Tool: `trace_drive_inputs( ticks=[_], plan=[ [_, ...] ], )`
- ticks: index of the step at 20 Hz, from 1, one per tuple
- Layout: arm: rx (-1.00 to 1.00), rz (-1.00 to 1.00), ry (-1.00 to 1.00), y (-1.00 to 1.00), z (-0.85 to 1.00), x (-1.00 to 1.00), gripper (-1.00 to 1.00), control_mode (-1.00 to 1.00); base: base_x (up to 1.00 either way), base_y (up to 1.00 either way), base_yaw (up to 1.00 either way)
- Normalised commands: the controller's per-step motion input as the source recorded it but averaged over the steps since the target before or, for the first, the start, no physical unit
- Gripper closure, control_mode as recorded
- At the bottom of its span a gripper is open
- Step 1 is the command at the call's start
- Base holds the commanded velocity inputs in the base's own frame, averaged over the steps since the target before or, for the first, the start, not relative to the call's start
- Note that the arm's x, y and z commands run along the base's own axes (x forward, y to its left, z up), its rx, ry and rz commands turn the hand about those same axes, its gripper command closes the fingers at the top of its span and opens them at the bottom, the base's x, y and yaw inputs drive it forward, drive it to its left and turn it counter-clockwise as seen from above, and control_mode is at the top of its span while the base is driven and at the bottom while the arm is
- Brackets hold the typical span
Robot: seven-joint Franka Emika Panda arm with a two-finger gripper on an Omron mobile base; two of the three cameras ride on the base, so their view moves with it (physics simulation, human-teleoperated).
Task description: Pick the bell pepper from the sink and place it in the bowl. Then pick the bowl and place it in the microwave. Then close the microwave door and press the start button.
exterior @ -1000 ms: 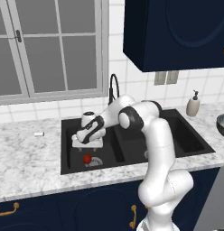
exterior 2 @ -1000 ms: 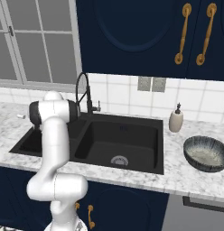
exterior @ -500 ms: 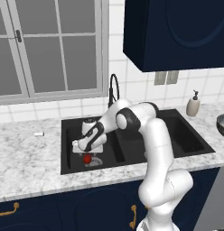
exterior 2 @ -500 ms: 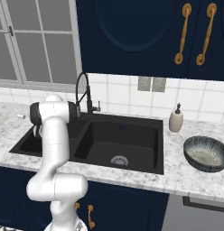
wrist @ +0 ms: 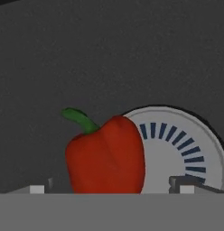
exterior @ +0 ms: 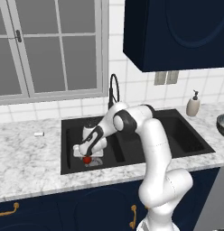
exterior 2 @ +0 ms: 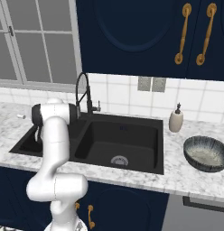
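In my left base view, the pincer (exterior: pixel 85 153) hangs low in the sink's (exterior: pixel 132 124) left basin, left of centre, spread wide just above the red bell pepper (exterior: pixel 87 159). In the right base view I see the bowl (exterior 2: pixel 205 154) on the marble surface (exterior 2: pixel 186 178) at right. In the hand view the bell pepper (wrist: pixel 106 155) lies ungripped beside the silver drain (wrist: pixel 177 146), lower centre.

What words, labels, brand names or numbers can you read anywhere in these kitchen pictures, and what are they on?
None: no readable text, brand, number or sign appears in any view.
The soap bottle is plain, with no label.
The wall outlet plate bears no marking.
The bell pepper and the sink carry no sticker or lettering.
The bowl has only a ribbed pattern, not writing.
The drain shows dark slots, not characters.
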Motion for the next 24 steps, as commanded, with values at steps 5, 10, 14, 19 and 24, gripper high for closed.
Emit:
trace_drive_inputs(
  ticks=[5,10,14,19,24],
  plan=[
    [0.00,0.00,0.00,0.00,-0.33,0.00,-1.00,-1.00,0.00,0.00,0.00],
    [0.00,0.00,0.00,0.01,-0.21,0.00,1.00,-1.00,0.00,0.00,0.00],
    [0.00,0.00,-0.13,0.01,0.16,-0.13,1.00,-1.00,0.00,0.00,0.00],
    [0.02,0.01,-0.23,0.00,0.83,-0.50,1.00,-1.00,0.00,0.00,0.00],
    [0.00,0.01,-0.23,0.00,1.00,-0.62,1.00,-1.00,0.00,0.00,0.00]
  ],
)
